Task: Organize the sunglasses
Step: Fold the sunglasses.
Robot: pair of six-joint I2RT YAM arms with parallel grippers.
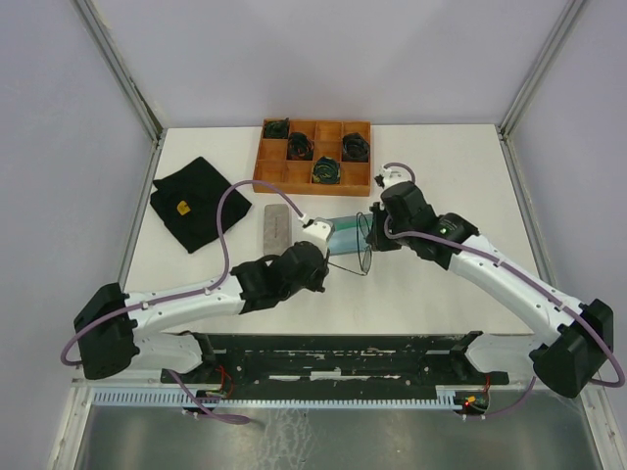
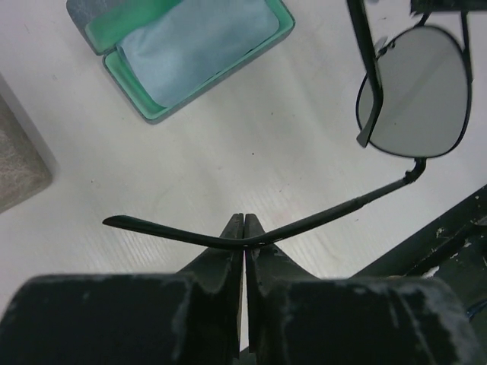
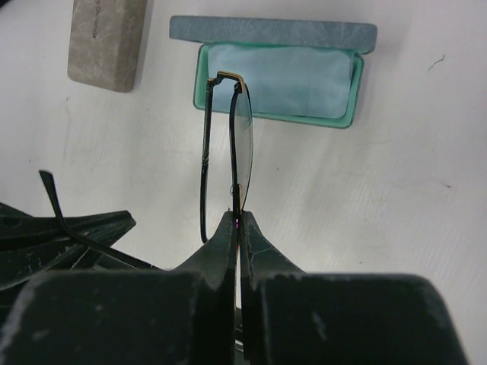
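- Well, the sunglasses (image 1: 364, 245) are held up over the middle of the table (image 1: 441, 304), between the two grippers.
- The left gripper (image 2: 244, 228) is pinched tight on one thin arm of the sunglasses, about halfway along it.
- The right gripper (image 3: 239, 220) is pinched tight on the rim of the frame, next to a lens.
- Just past them, toward the far edge, an open case (image 3: 274, 34) lies flat with a blue cloth (image 3: 297, 76) inside.
- A closed grey case (image 1: 277, 223) lies just left of the open one.
- A wooden tray (image 1: 297, 174) sits at the far edge, with dark green bundles (image 1: 326, 171) in some of its boxes.
- A black cloth (image 1: 196, 204) lies near the left edge.
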